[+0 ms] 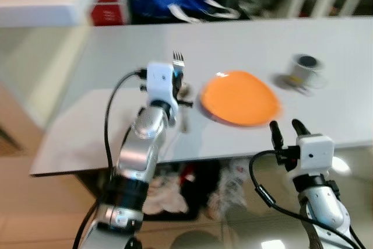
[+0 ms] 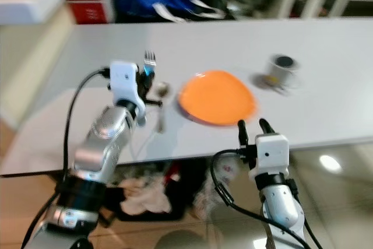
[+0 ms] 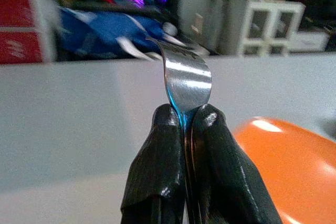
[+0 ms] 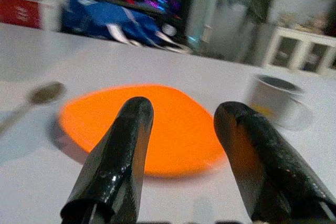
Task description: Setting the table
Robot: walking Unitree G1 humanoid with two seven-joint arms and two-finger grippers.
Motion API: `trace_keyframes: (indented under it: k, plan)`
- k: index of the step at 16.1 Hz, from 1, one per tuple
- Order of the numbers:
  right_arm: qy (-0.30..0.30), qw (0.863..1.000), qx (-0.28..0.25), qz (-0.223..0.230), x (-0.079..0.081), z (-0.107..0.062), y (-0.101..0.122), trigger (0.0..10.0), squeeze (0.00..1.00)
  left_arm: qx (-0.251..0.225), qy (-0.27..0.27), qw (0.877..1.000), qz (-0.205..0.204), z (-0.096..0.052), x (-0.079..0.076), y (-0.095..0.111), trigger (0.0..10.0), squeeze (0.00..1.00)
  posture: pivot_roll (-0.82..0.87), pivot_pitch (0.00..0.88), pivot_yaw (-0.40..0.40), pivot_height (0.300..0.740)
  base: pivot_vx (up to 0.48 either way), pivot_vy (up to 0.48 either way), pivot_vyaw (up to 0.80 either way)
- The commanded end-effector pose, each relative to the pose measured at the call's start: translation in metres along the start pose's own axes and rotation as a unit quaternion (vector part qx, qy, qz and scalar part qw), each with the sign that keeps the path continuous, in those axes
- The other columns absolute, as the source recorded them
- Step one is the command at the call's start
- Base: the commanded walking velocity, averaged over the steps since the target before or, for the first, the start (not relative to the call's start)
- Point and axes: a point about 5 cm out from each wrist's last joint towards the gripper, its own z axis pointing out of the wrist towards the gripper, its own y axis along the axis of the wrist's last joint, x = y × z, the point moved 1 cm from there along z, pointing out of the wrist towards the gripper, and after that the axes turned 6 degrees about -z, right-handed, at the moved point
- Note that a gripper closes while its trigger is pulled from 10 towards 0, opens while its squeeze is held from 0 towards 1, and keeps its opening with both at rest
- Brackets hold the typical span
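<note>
While the fork is aloft: the left gripper (image 3: 184,124) has its fingers pinched on the fork (image 1: 178,61), tines up, over the table (image 1: 245,42) just left of the orange plate (image 1: 240,97).
Right gripper (image 4: 181,129): fingers apart, holding nothing, low at the table's near edge.
Spoon (image 2: 161,104): flat between left gripper and plate.
Mug (image 1: 304,69): beyond the plate, to its right; blurred, directly on the table.
Risk: the thin handle could twist or slip in the pinch, dropping onto the spoon or plate rim.
</note>
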Motion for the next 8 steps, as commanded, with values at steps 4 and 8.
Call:
trace_keyframes:
  k: [4,8]
  plan:
    - [0.012,1.0,0.005,0.011,0.011,-0.004,0.001,10.0,0.0,0.054,0.02,0.997,-0.049,0.019,0.001,-0.004,0.0,0.0,-0.15,0.04,0.002,0.74,0.0,0.0,0.0]
    - [0.013,1.0,0.006,0.011,0.013,-0.007,0.002,10.0,0.0,0.105,0.02,0.989,-0.101,0.037,-0.001,-0.013,0.0,0.0,-0.17,0.05,0.012,0.74,0.0,0.0,0.0]
